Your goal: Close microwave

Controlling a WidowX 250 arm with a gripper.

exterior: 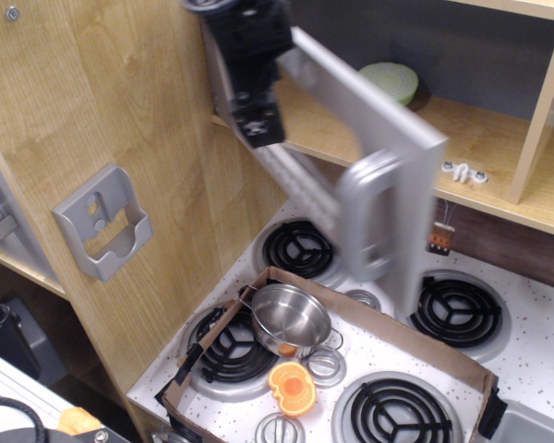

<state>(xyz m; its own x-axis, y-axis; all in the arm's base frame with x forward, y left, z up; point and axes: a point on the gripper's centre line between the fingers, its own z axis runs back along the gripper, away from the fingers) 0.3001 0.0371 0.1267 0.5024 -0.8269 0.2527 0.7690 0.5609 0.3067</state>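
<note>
I observed the microwave (369, 175) door, flat silver-grey plastic with a chunky looped handle, standing partly open and motion-blurred above the speckled stovetop (535, 332). The black, boxy gripper (256, 125) pressed against its outer face; I could not tell its jaw state.

1. The black arm comes in from the top edge of the view, angled downward.
2. Its claw (258, 129) hangs at the lower end, pointing down and a little to the right.
3. Motion blur smears the tip, so I cannot tell how the jaws stand.
4. Above the claw, the wrist is a blocky black housing, cut off by the frame.
</note>
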